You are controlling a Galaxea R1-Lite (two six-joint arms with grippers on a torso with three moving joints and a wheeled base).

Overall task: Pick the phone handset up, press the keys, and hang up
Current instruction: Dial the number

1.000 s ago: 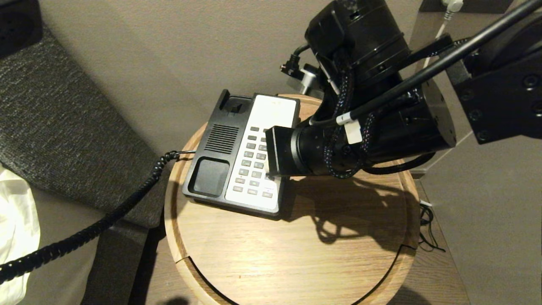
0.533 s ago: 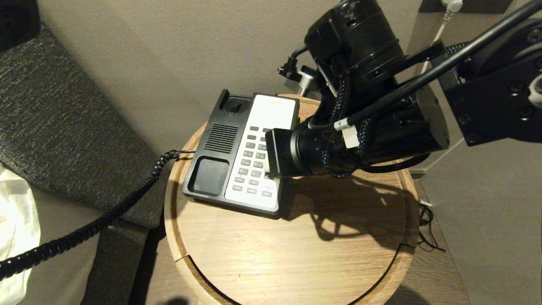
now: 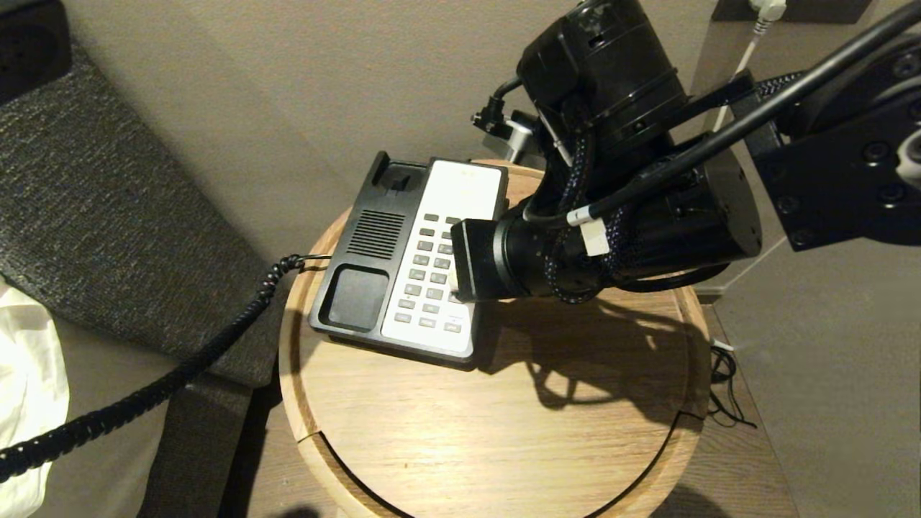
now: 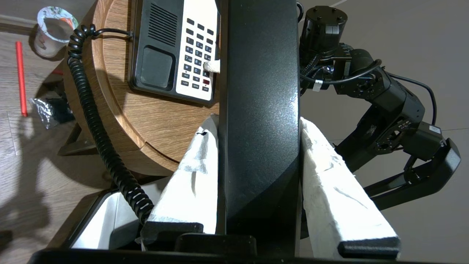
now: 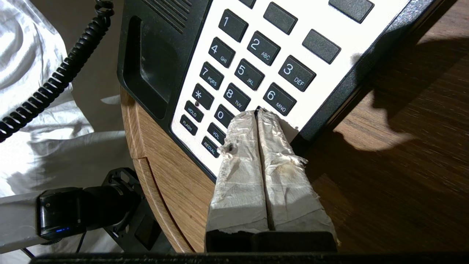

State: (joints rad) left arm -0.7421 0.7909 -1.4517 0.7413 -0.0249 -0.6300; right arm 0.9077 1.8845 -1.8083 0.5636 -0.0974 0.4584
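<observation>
In the left wrist view the glossy black phone handset (image 4: 260, 91) is clamped between the white-wrapped fingers (image 4: 190, 176) of my left gripper (image 4: 258, 119), held off to the side of the table. Its black coiled cord (image 3: 180, 374) runs to the phone base (image 3: 360, 288), whose cradle lies empty. My right gripper (image 5: 256, 112) is shut, its wrapped tips pressed together on the keys (image 5: 234, 73), just below the 6 key. The head view shows the right gripper (image 3: 455, 293) over the white key panel. The left gripper is out of the head view, but one end of the handset shows at its top left corner.
The phone stands at the back left of a round wooden table (image 3: 504, 432). A dark upholstered seat (image 3: 108, 216) and white cloth (image 3: 29, 374) lie to the left. A paper cup (image 4: 55, 29) and a red stick (image 4: 21, 77) are on the floor.
</observation>
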